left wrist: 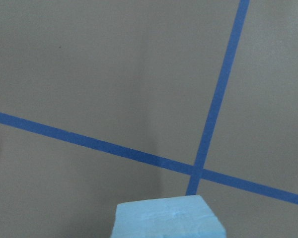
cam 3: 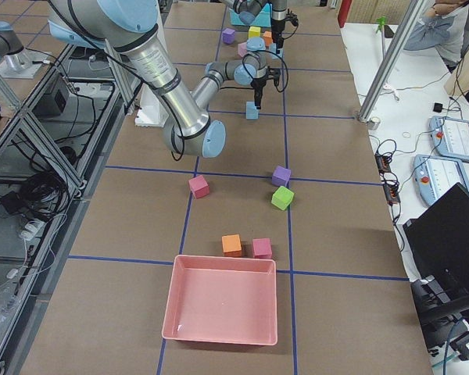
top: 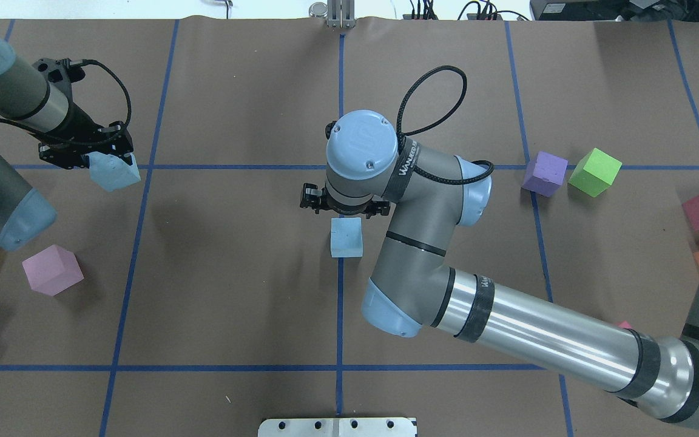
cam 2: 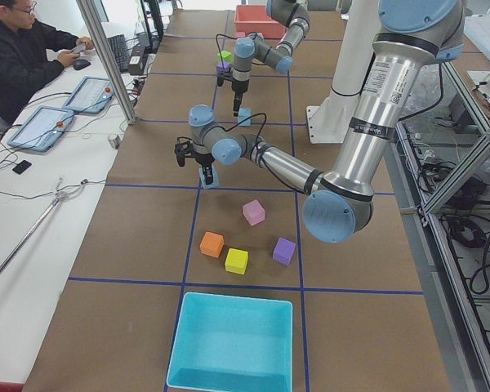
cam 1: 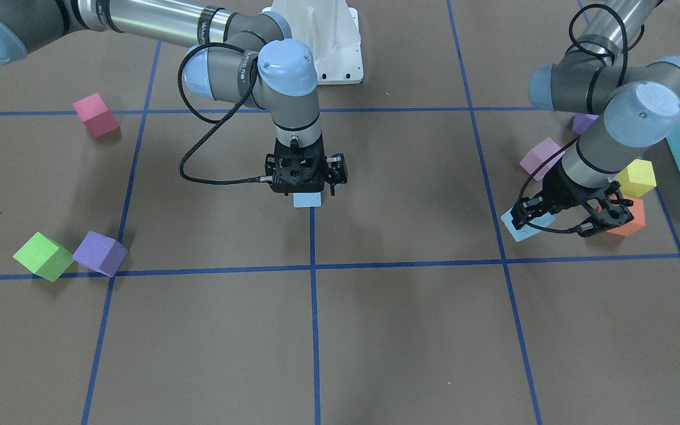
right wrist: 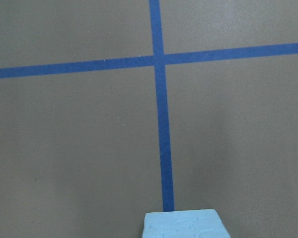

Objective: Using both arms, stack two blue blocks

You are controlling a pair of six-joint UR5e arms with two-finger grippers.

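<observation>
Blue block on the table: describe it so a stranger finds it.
Start at the table, on its central blue tape line. The block sits on that line, under the right tool. Its twin is off to the side, gripped by the left tool.

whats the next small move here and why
Probably move the open right gripper sideways, away from above the centre blue block. That block sits on the table on the tape line with the gripper right over it, while the left gripper holds the other blue block off to the side and needs that top free.
</observation>
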